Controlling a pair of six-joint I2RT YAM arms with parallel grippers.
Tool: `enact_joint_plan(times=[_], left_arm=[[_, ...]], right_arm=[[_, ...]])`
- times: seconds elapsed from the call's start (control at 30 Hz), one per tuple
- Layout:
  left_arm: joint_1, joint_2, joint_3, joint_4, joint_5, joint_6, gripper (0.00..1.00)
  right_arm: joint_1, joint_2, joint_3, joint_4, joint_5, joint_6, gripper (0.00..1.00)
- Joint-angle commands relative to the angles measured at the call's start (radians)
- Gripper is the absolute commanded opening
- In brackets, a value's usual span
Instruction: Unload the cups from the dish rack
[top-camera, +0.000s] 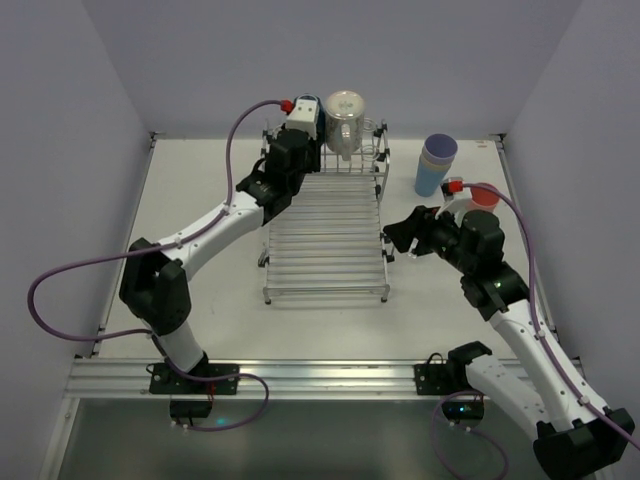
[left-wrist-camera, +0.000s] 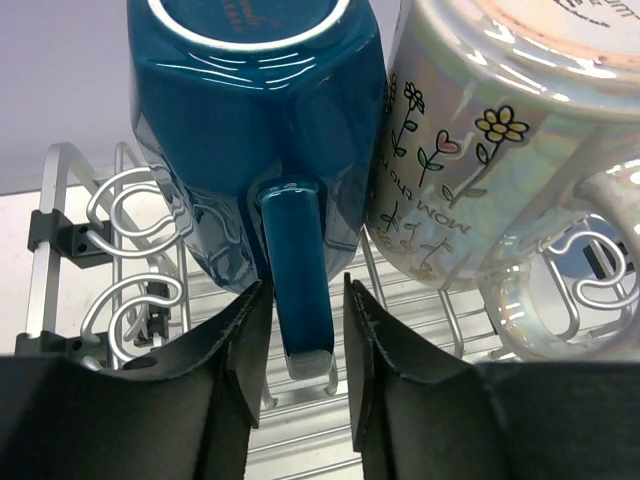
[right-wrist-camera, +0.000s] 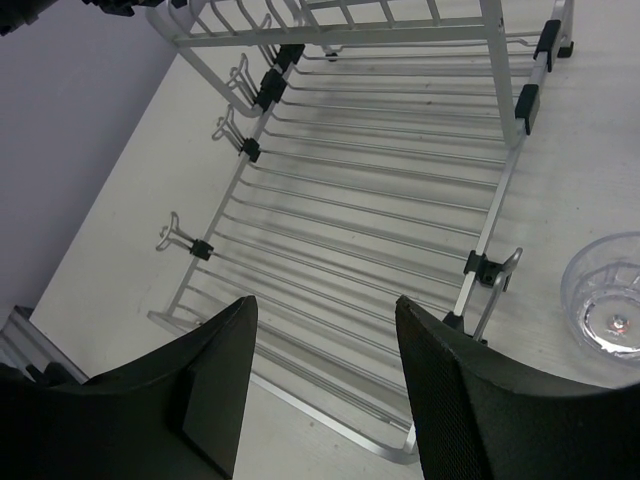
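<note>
Most cups are out: a stack of tumblers (top-camera: 436, 165) stands right of the dish rack (top-camera: 325, 240). The blue mug (left-wrist-camera: 250, 120) and pale mug (left-wrist-camera: 470, 170) are left at its far end. My left claw (left-wrist-camera: 302, 305) is spread around the blue mug's handle (left-wrist-camera: 295, 250), and my right claw (right-wrist-camera: 322, 312) hangs spread and empty over the near slats.

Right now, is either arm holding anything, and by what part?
Nothing yet. Left gripper jaws stand open astride the handle of the dark-blue mug, unclamped; right gripper is open, empty.
</note>
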Motion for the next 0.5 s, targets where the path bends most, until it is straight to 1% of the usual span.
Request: enact_joint_plan(times=[0.0,0.03,0.07,0.13,0.17,0.23,0.47], left_arm=[[0.013,0.017,0.066,0.05,-0.015,0.048,0.38],[0.013,0.02,0.071,0.052,-0.027,0.057,0.36],[0.014,0.025,0.071,0.055,-0.033,0.063,0.29],[0.014,0.025,0.057,0.073,-0.059,0.077,0.21],[0.016,0.019,0.051,0.08,-0.07,0.082,0.1],[0.017,0.01,0.028,0.101,-0.105,0.094,0.0],[0.019,-0.053,-0.036,0.173,-0.188,0.137,0.0]], right_arm=[[0.008,-0.014,-0.005,0.041,-0.028,0.012,0.6],[0.01,-0.012,-0.005,0.041,-0.03,0.012,0.6],[0.012,-0.014,-0.005,0.041,-0.033,0.012,0.6],[0.018,-0.014,-0.007,0.041,-0.034,0.015,0.6],[0.019,-0.012,-0.005,0.039,-0.034,0.015,0.6],[0.022,-0.012,-0.004,0.038,-0.036,0.013,0.6],[0.028,-0.005,0.001,0.055,-0.049,0.012,0.6]])
